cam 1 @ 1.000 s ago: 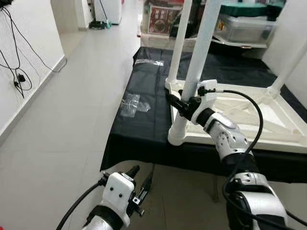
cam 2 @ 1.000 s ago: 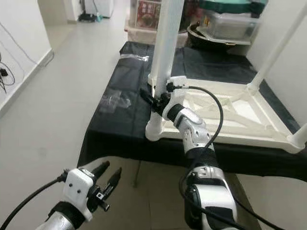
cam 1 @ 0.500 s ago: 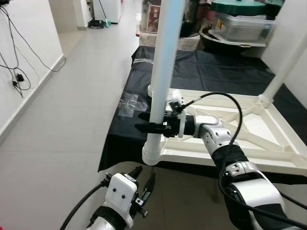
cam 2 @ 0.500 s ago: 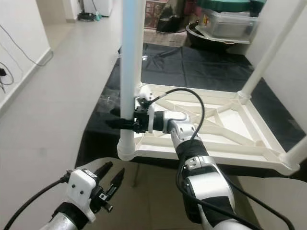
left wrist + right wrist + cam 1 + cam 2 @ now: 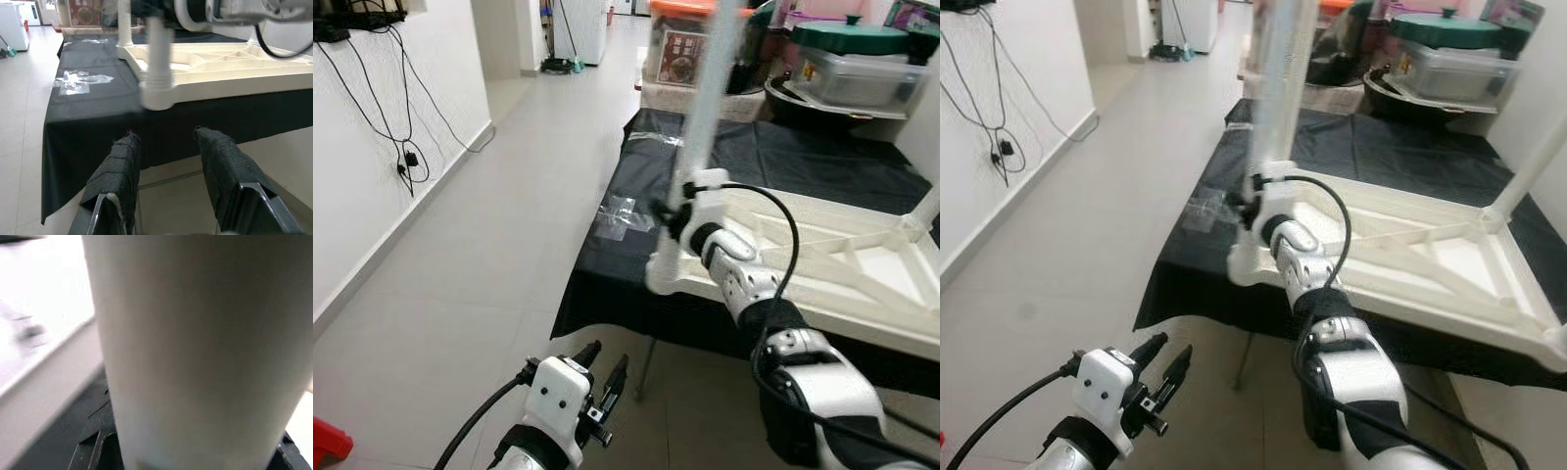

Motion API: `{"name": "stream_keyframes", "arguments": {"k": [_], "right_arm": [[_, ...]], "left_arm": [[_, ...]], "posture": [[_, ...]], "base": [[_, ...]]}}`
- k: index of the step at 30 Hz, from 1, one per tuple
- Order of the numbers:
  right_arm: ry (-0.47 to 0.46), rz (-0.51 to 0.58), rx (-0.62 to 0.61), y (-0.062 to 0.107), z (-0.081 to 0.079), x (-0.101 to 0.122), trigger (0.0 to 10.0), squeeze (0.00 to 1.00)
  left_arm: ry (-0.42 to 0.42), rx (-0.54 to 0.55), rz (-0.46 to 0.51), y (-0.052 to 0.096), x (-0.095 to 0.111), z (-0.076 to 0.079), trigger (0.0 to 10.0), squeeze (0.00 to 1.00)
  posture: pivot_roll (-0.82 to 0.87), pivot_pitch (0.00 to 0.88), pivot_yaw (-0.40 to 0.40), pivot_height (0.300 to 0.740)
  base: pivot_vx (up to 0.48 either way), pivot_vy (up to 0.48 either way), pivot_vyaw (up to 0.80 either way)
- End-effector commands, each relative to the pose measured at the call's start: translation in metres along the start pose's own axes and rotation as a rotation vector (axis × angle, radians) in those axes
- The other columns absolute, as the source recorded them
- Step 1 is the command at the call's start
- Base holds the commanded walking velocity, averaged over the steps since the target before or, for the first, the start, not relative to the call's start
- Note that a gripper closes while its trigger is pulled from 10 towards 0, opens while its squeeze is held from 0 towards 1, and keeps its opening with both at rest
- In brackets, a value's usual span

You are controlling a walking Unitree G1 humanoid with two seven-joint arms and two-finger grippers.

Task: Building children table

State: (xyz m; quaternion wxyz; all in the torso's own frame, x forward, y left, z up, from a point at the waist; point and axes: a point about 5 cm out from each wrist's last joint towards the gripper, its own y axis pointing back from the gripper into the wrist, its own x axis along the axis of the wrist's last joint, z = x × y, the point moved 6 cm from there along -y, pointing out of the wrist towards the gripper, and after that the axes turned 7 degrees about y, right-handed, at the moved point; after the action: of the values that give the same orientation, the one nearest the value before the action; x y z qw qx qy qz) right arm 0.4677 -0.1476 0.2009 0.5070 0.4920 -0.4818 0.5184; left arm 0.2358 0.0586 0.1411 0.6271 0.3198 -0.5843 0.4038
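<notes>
Black fingers of right gripper pinch white table leg low, just above corner socket of upturned white tabletop, which lies on black-clothed surface. Left gripper hangs in front of surface edge, fingers spread, holding nothing.

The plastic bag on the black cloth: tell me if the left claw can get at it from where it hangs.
Probably not as things stand. The left claw hangs in front of the black cloth's edge, while the plastic bag lies on top, farther in. Nothing blocks the way; the arm would need to reach forward.
</notes>
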Motion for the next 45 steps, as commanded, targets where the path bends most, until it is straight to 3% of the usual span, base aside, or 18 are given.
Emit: {"name": "stream_keyframes", "arguments": {"k": [1,5,9,10,12,13,20,21,25,26,30,31,33,34,35,36,38,45], "right_arm": [[0.018,-0.012,-0.105,0.003,0.019,-0.004,0.0,0.00],[-0.073,-0.025,-0.238,0.009,0.016,-0.010,0.0,0.00],[-0.198,-0.069,-0.333,0.015,-0.011,-0.020,0.0,0.00],[-0.209,-0.068,-0.289,0.013,-0.026,-0.019,10.0,0.00],[-0.212,-0.068,-0.267,0.012,-0.036,-0.017,10.0,0.00],[-0.230,-0.040,-0.226,0.012,-0.045,-0.013,10.0,1.00],[-0.158,0.048,-0.163,0.008,-0.037,0.002,10.0,1.00],[-0.171,0.079,-0.086,0.006,-0.038,0.008,10.0,0.00],[-0.165,0.107,0.020,0.003,-0.041,0.015,10.0,0.00],[-0.160,0.110,0.169,0.002,-0.049,0.018,10.0,0.00],[-0.160,0.110,0.169,0.002,-0.049,0.018,10.0,0.00],[-0.097,0.088,0.397,0.006,-0.062,0.017,10.0,0.00],[-0.097,0.088,0.397,0.006,-0.062,0.017,10.0,0.00],[-0.032,0.050,0.610,0.014,-0.076,0.013,10.0,0.00],[-0.032,0.050,0.610,0.014,-0.076,0.013,10.0,0.00],[0.012,0.009,0.819,0.027,-0.093,0.007,10.0,0.00],[0.038,-0.021,0.983,0.041,-0.106,0.002,10.0,0.00],[0.054,-0.064,1.192,0.062,-0.128,-0.007,10.0,0.00]], "left_arm": [[0.000,-0.004,-0.018,0.000,-0.005,0.000,10.0,0.00],[-0.004,-0.004,-0.018,-0.001,-0.005,-0.001,10.0,0.00],[-0.011,-0.003,-0.018,-0.001,-0.005,-0.001,10.0,0.00],[-0.012,-0.001,-0.018,-0.001,-0.005,-0.002,10.0,0.00],[-0.013,0.000,-0.017,-0.001,-0.005,-0.002,10.0,0.00],[-0.014,0.000,-0.017,-0.001,-0.005,-0.002,10.0,0.00],[-0.012,0.000,-0.018,-0.001,-0.005,-0.002,10.0,0.00],[-0.010,-0.001,-0.018,-0.001,-0.005,-0.001,10.0,0.00],[-0.008,-0.002,-0.018,-0.001,-0.005,-0.001,10.0,0.00],[-0.006,-0.004,-0.018,-0.002,-0.005,-0.001,10.0,0.00],[-0.006,-0.004,-0.018,-0.002,-0.005,-0.001,10.0,0.00],[-0.004,-0.005,-0.017,-0.002,-0.005,-0.001,10.0,0.00],[-0.004,-0.005,-0.017,-0.002,-0.005,-0.001,10.0,0.00],[-0.004,-0.006,-0.017,-0.002,-0.005,0.000,10.0,0.00],[-0.004,-0.006,-0.017,-0.002,-0.005,0.000,10.0,0.00],[-0.004,-0.003,-0.015,-0.002,-0.004,0.000,10.0,0.00],[-0.005,0.000,-0.014,-0.001,-0.004,0.000,10.0,0.00],[-0.005,0.004,-0.013,0.000,-0.003,0.001,10.0,0.00]], "posture": [[0.10,0.057,-0.088,0.740],[0.10,0.057,-0.088,0.740],[0.11,0.055,-0.091,0.740],[0.11,0.056,-0.093,0.740],[0.11,0.056,-0.093,0.740],[0.11,0.057,-0.092,0.740],[0.11,0.058,-0.092,0.740],[0.10,0.060,-0.092,0.740],[0.10,0.061,-0.090,0.740],[0.10,0.060,-0.089,0.740],[0.10,0.060,-0.089,0.740],[0.10,0.062,-0.089,0.740],[0.10,0.062,-0.089,0.740],[0.10,0.065,-0.096,0.740],[0.10,0.065,-0.096,0.740],[0.11,0.069,-0.104,0.740],[0.11,0.071,-0.105,0.740],[0.11,0.075,-0.107,0.740]], "base": [[0.000,0.000,0.00],[0.000,0.000,0.00],[0.000,0.000,0.00],[0.000,0.000,0.00],[0.000,0.000,0.00],[0.000,0.000,0.00],[0.000,0.000,0.00],[0.000,0.000,0.00],[0.000,0.000,0.00],[0.000,0.000,0.00],[0.000,0.000,0.00],[0.000,0.000,0.00],[0.000,0.000,0.00],[0.000,0.000,0.00],[0.000,0.000,0.00],[0.000,0.000,0.00],[0.000,0.000,0.00],[0.000,0.000,0.00]]}}
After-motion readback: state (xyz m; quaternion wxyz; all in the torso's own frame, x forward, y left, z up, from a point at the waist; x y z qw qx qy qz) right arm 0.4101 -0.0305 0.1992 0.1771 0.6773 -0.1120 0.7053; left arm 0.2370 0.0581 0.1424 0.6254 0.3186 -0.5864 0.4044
